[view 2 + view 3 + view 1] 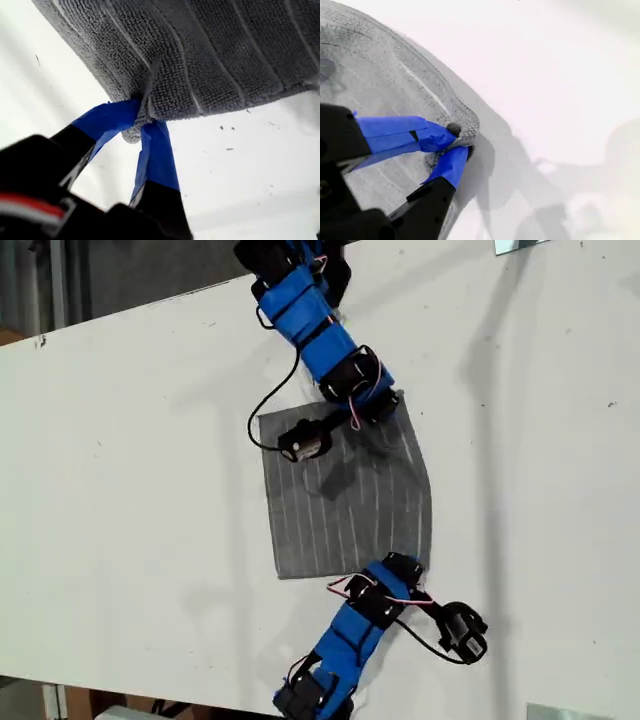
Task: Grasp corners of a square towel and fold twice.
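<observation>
**Inspector:** State the grip on each side.

**Operator:** My first gripper [141,127] is pinched closed on a corner [131,134] of the towel [345,495]; only a small bunch of cloth sits between the taped tips. My second gripper [454,145] is likewise clamped on another corner [465,127], right at the hem.

**Inspector:** Where is the towel?

**Operator:** Mostly flat on the white table [130,440], between the two arms; the edge toward the exterior view's right bows outward.

**Inspector:** Risks?

**Operator:** Both holds are shallow, so I judge a corner could slip free on lifting. If the arms rise unevenly, the bowed edge could twist and the fold land crooked. A cable [268,400] loops from each arm to its wrist camera and might snag.
</observation>
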Robot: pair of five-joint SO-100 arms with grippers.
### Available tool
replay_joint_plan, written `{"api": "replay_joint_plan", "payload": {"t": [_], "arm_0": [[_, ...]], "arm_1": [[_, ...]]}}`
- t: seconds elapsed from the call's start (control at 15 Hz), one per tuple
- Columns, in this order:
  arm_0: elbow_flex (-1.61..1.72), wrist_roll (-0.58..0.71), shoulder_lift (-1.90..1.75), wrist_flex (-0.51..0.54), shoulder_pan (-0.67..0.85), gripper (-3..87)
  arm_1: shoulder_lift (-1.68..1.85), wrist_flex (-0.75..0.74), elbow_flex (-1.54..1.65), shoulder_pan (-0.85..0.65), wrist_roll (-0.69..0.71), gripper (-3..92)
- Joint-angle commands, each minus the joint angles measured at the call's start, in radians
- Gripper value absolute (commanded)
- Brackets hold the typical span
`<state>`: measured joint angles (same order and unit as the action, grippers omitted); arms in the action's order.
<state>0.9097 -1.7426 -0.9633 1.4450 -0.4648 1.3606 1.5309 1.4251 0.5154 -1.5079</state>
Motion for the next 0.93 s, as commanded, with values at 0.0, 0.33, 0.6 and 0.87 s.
{"api": "replay_joint_plan", "payload": {"t": [0.0,0.33,0.6,0.87], "arm_0": [[-0.06,0.031,-0.161,0.094,0.046,-0.3],[-0.049,0.183,-0.342,0.199,0.164,-0.3],[0.02,0.336,-0.471,0.23,0.345,-0.3],[0.236,0.425,-0.623,0.213,0.535,-0.3]], "arm_1": [[0.133,0.086,-0.074,-0.015,-0.023,-0.1],[0.299,0.156,-0.025,-0.187,0.038,-0.1],[0.408,0.161,0.028,-0.385,0.155,-0.1],[0.494,0.118,0.144,-0.586,0.238,-0.1]]}}
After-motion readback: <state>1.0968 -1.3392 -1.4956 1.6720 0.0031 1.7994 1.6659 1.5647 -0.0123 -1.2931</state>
